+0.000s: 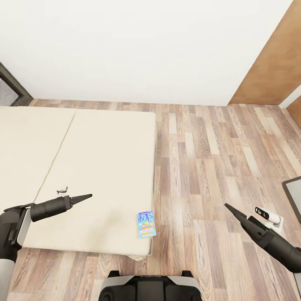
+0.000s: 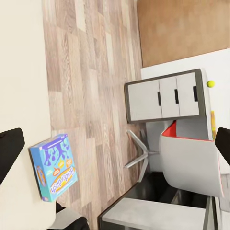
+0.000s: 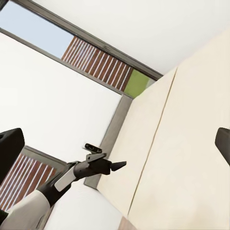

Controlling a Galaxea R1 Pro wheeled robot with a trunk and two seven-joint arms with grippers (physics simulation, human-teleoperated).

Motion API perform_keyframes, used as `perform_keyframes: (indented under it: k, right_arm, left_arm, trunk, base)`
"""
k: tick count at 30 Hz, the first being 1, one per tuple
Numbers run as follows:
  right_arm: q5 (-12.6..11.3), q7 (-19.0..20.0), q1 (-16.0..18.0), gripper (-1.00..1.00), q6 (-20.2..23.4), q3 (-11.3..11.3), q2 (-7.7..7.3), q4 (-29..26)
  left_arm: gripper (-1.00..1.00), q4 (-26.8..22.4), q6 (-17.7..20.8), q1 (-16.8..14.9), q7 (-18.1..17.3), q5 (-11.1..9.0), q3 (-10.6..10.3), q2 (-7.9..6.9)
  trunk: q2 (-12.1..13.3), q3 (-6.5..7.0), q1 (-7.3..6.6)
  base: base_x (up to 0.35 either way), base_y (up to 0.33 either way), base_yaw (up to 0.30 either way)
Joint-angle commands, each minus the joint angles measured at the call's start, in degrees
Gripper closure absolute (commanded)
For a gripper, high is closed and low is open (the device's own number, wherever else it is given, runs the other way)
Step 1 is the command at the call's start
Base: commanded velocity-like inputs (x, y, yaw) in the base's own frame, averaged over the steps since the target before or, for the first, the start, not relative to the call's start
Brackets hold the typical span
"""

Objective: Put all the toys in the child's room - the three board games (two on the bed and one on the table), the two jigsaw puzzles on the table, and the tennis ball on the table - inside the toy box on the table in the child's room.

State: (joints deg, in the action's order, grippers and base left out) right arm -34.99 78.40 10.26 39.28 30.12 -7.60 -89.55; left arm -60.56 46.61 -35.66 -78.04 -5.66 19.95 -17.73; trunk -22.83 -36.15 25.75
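Robot base (image 1: 149, 288) sits at the bed's near edge, both arms raised and empty; left gripper (image 1: 83, 197) hangs over the beige bed (image 1: 100, 146) open and empty, the left wrist view shows dark fingers (image 2: 9, 153) at either frame edge, spread wide; right gripper (image 1: 229, 207) is over the wood floor (image 1: 209, 159), also open wide and holding nothing. One board game (image 1: 146, 224) lies flat on the bed near its right-hand corner, close to the mattress edge, between the two grippers and nearer the robot than either tip; left gripper is apart from it, off to its left and not touching. Left wrist view shows the same blue box (image 2: 53, 167) on the mattress edge, plus a small yellow-green tennis ball (image 2: 210, 84) across the room on top of a grey cabinet-like unit (image 2: 163, 98). Second bed game not visible. Judged progress: early, this game not yet picked, nothing seen in the toy box, most items left
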Motion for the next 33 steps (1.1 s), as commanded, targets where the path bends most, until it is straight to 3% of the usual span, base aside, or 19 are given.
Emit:
perform_keyframes:
  k: [1, 33]
  right_arm:
    - [-0.16, 0.08, 0.02, -1.00, 0.53, 0.02, 0.00, -0.01]
    - [-0.16, 0.08, 0.02, -1.00, 0.53, 0.02, 0.04, -0.01]
  left_arm:
    - [-1.00, 0.00, 0.59, -0.03, -0.15, -0.08, 0.01, 0.01]
    - [-1.00, 0.00, 0.59, -0.03, -0.10, -0.06, 0.02, -0.02]
  trunk:
    - [-0.08, 0.03, 0.03]
    - [-0.08, 3.04, 0.03]
  base:
    - [0.000, 0.000, 0.063]
    - [0.000, 0.000, 0.014]
